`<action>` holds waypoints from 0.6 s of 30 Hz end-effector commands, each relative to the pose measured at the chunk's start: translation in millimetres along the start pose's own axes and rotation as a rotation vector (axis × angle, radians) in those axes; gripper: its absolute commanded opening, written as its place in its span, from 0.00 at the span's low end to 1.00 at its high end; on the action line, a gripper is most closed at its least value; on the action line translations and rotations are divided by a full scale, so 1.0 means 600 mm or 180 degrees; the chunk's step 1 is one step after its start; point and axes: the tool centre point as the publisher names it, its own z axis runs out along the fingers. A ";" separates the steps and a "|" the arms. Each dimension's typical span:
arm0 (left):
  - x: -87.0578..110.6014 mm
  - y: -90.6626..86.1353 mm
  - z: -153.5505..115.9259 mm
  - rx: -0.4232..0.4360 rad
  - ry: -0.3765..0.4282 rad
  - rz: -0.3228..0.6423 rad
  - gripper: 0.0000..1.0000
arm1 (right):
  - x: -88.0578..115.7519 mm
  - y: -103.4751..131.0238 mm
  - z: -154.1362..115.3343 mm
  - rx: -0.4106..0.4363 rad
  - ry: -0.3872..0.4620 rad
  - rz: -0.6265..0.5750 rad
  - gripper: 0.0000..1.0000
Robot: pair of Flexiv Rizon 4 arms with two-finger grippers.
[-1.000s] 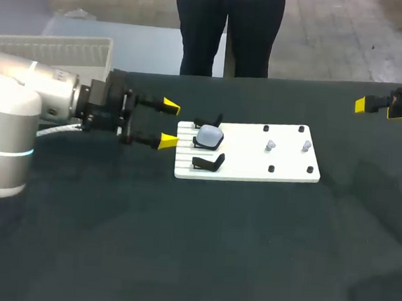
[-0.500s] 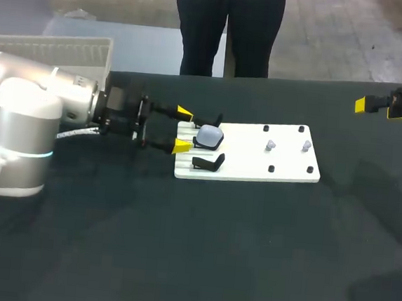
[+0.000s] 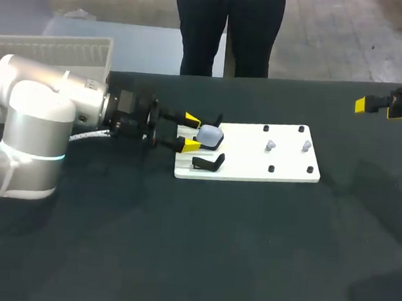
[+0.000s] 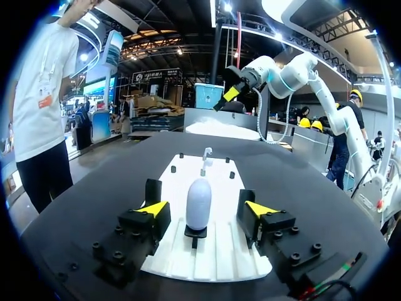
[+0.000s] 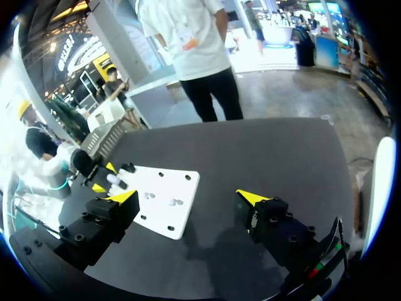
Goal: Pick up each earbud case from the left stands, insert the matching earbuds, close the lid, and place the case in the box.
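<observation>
Wrist view: left gripper (image 4: pixel 207 208) wide open astride earbud case (image 4: pixel 198 202), not touching | head view: earbuds (image 3: pixel 270 144) right on white board (image 3: pixel 291 169) | right gripper (image 5: pixel 189 197) agape, empty, far right.

Black stands (image 4: pixel 152 189) are standing just ahead of both fingers (image 4: pixel 153 208) of the left gripper (image 4: pixel 205 209), narrowing the gaps beside the case (image 4: pixel 198 202)

Dark matte table (image 3: pixel 213 250) beneath a white slotted base plate (image 3: pixel 291 162).

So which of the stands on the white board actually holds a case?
The middle stand: the pale case sits on it, straight ahead of the open left gripper. The front stand and the back stand are empty.
</observation>
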 end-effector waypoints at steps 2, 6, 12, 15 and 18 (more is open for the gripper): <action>0.001 0.008 0.013 -0.0006 0.0003 -0.0002 0.71 | 0.000 0.002 0.000 0.0020 -0.0002 0.0003 1.00; 0.000 0.012 0.020 0.0009 0.0018 -0.0009 0.61 | 0.000 0.002 0.000 0.0020 -0.0002 0.0003 1.00; 0.002 0.014 0.029 0.0048 0.0037 -0.0019 0.56 | 0.000 0.002 0.000 0.0020 -0.0002 0.0003 1.00; 0.005 0.015 0.033 0.0060 0.0038 -0.0017 0.53 | 0.000 0.002 0.000 0.0020 -0.0002 0.0003 1.00; 0.007 0.018 0.039 0.0102 0.0034 -0.0019 0.50 | 0.000 0.002 0.000 0.0020 -0.0002 0.0003 1.00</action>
